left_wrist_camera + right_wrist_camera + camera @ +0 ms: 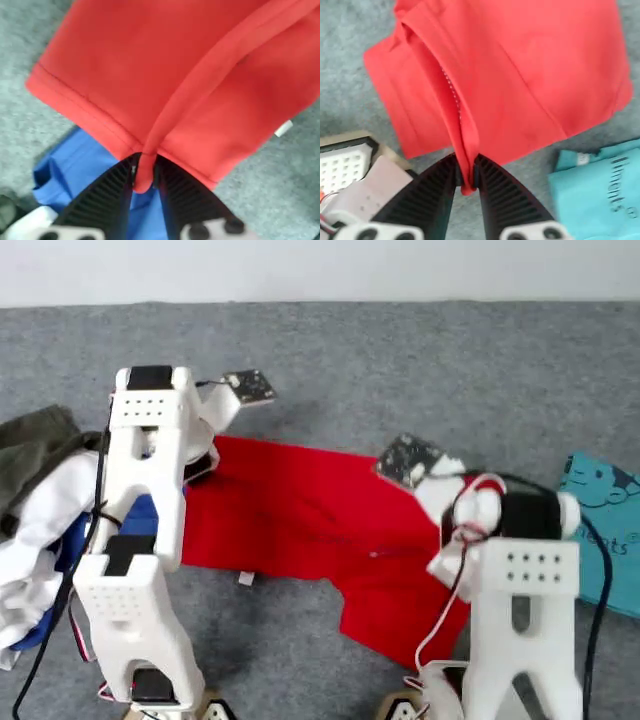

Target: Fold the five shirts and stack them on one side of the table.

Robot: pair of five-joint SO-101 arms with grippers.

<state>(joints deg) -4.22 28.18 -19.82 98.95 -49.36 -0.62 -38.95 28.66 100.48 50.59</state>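
A red shirt (310, 515) lies spread across the middle of the grey table, partly lifted at both ends. My left gripper (145, 172) is shut on a pinched fold at the red shirt's (165, 75) hem, above a blue shirt (90, 170). My right gripper (467, 175) is shut on a ridge of the red shirt (520, 70) at its other end. In the high view the left arm (150, 450) stands over the shirt's left edge and the right arm (500, 530) over its right edge. A folded teal shirt (600, 530) lies at the right.
A heap of shirts sits at the table's left edge: an olive one (35, 445), a white one (40, 520) and the blue one (140, 515). The teal shirt (600, 190) lies close beside the red one. Bare grey table (420, 360) stretches behind.
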